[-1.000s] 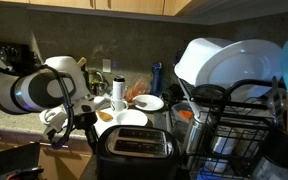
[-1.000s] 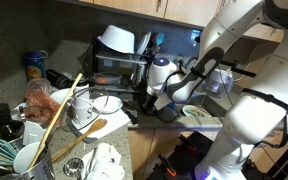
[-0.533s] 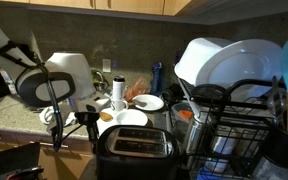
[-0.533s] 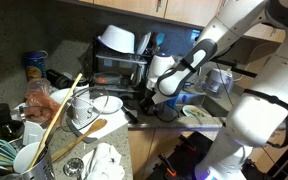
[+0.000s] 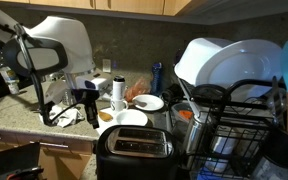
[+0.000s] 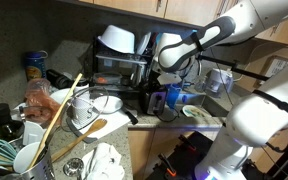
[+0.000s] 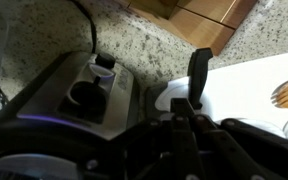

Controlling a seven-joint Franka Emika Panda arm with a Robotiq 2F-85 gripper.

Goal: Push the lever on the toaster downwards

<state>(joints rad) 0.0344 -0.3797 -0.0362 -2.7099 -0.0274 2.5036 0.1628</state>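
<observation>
The toaster [image 5: 134,148] is a black box with a silver slotted top at the counter's front edge. It also shows in an exterior view [image 6: 144,102] and at the left of the wrist view [image 7: 64,100], where a small pale lever knob [image 7: 104,64] and a round dial sit on its end panel. My gripper [image 5: 89,110] hangs above the counter, up and to the side of the toaster's end, touching nothing. Its dark fingers look closed together and empty in the wrist view [image 7: 192,95]. It also shows in an exterior view [image 6: 170,98].
White plates [image 5: 149,102] and a bowl [image 5: 132,118] sit behind the toaster. A black wire dish rack [image 5: 234,130] with large white bowls [image 5: 229,60] stands beside it. Cups, a wooden spoon [image 6: 59,112] and clutter crowd the counter in an exterior view.
The arm has risen and swung up and away from the toaster's end. The gripper now hangs higher above the counter than a second ago.
</observation>
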